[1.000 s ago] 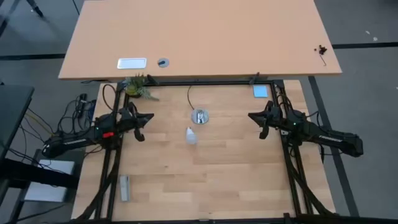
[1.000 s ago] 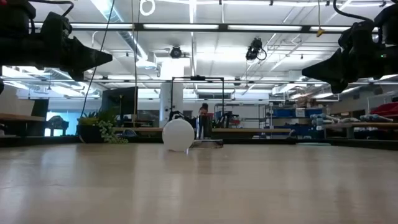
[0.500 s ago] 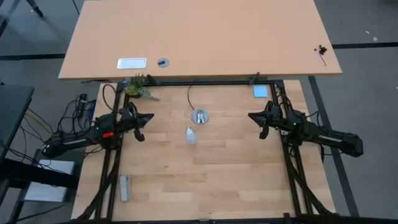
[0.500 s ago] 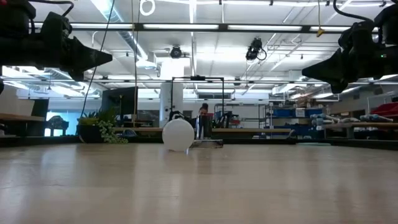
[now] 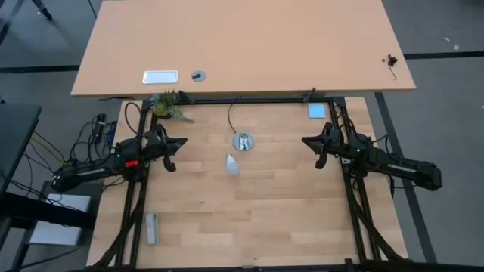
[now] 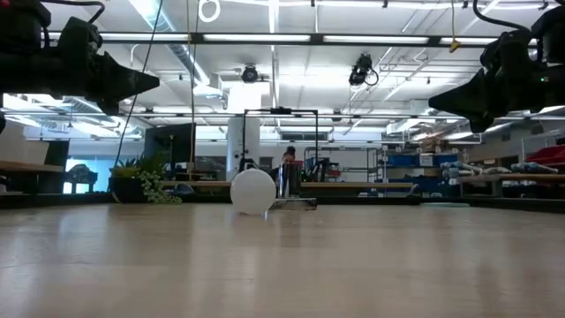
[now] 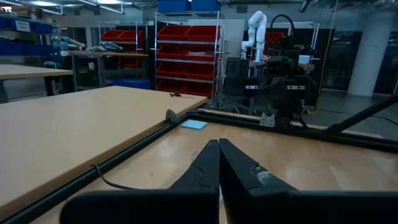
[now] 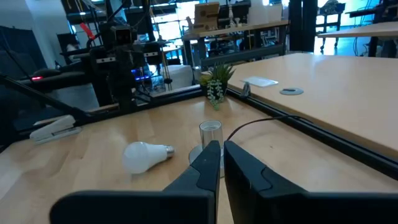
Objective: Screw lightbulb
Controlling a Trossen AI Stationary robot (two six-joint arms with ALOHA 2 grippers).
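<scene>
Lying on its side on the wooden table (image 5: 265, 211), the lightbulb (image 5: 232, 164) rests just beside the silver socket (image 5: 243, 141) in the high view; the left gripper (image 5: 171, 153) and the right gripper (image 5: 316, 150) hang well apart from it on either side. In the low view the lightbulb (image 6: 253, 191) shows as a white ball in front of the socket. In the left wrist view the fingers (image 7: 208, 168) are pressed together, holding nothing. In the right wrist view the fingers (image 8: 211, 163) are almost together and empty, with the lightbulb (image 8: 144, 155) near the socket (image 8: 210, 137).

2 dark arms, perhaps red-marked left
</scene>
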